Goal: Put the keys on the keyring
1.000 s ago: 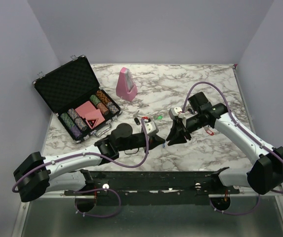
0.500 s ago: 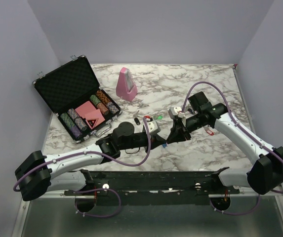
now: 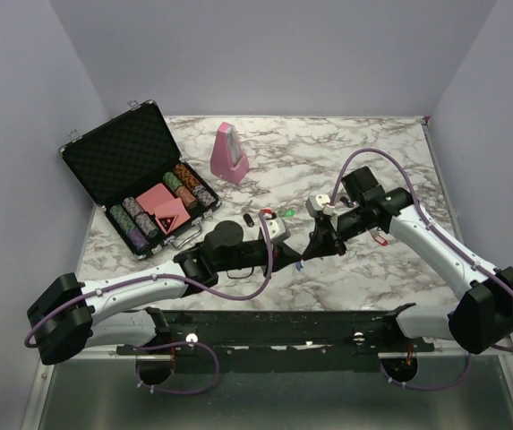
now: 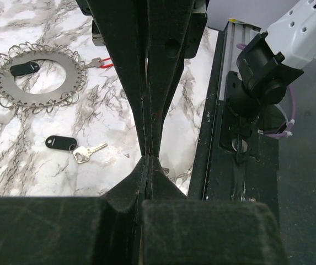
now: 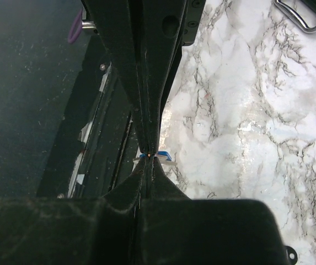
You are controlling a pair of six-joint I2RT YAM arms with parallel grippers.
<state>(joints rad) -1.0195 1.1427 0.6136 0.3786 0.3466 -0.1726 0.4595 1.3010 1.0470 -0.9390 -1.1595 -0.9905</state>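
Observation:
In the right wrist view my right gripper [image 5: 148, 156] is shut on a blue-capped key [image 5: 162, 157], pinched well above the marble near the table's front edge. From above, the same key [image 3: 301, 263] shows as a blue speck under my right gripper [image 3: 306, 255]. My left gripper [image 4: 148, 157] is shut on the same key, and from above its tip [image 3: 292, 255] sits close beside the right one. The keyring [image 4: 39, 74], a silvery ring with a loopy rim, lies flat with a black cap on it. A black-capped key [image 4: 64, 142] lies loose nearer to me.
An open poker-chip case [image 3: 140, 179] stands at the back left and a pink metronome [image 3: 228, 154] behind the centre. Small black, red [image 3: 265, 213] and green [image 3: 286, 213] pieces lie just behind the grippers. The black front rail [image 3: 274, 327] runs along the near edge.
My right gripper has closed from half open onto the blue-capped key. The left arm shifted slightly right, staying shut.

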